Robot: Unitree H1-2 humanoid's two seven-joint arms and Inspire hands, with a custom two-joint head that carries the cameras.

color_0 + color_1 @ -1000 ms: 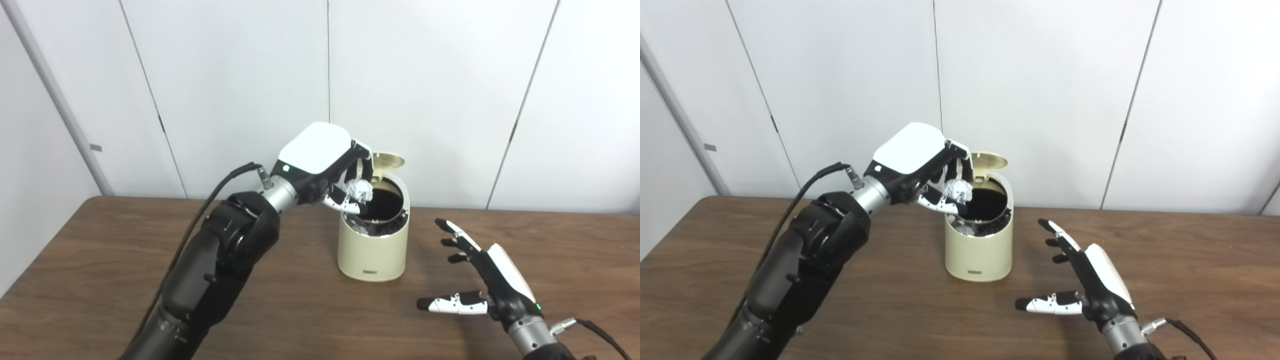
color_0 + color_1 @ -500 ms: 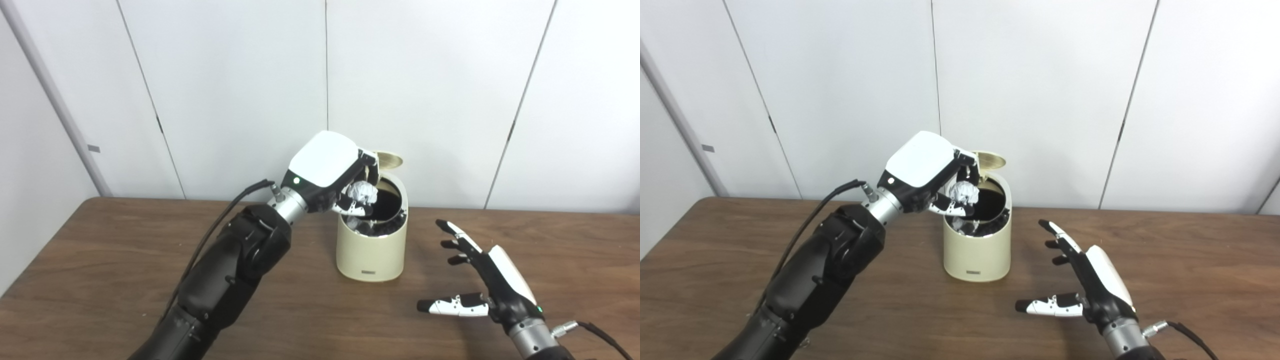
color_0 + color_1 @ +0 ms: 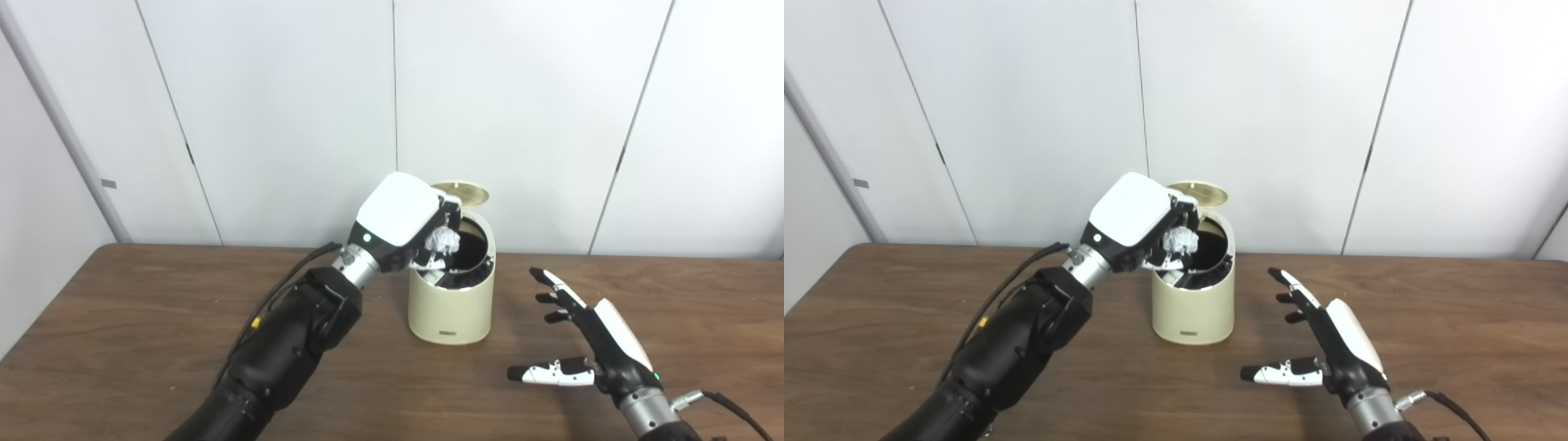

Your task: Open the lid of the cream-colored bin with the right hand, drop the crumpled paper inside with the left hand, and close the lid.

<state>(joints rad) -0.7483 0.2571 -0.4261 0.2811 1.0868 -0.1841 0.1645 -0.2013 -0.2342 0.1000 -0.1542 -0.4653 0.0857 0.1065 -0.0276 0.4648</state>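
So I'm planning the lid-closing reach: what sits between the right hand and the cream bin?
Nothing: only bare table lies between the open right hand and the bin, clearest in the left eye view.

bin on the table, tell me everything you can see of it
The bin is a small cream-colored, plastic-looking tub with rounded sides, standing upright on the wooden table. Its round lid is flipped up at the back, showing a dark inside. A small label sits low on its front. The left hand holds crumpled paper over the opening.
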